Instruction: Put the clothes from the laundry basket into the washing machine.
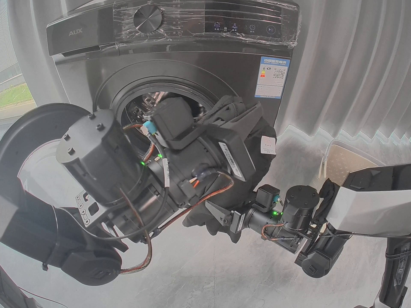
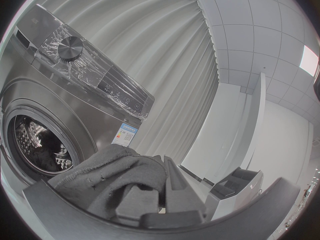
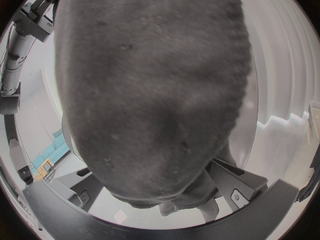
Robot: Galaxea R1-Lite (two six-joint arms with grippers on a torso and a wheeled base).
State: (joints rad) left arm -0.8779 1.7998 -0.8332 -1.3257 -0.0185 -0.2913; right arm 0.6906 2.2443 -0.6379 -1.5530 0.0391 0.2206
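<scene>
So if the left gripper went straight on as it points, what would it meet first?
Probably the washing machine front near the label, right of the drum opening; or the curtain beside it, depth is unclear.

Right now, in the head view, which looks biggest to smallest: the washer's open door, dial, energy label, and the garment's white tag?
1. open door, partly hidden and nearer the camera
2. energy label
3. dial, not far behind
4. white tag

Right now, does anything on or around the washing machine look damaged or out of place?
Only the crinkled plastic film wrapped over the washing machine's control panel, ragged at its right end. No damage or spill shows.
</scene>
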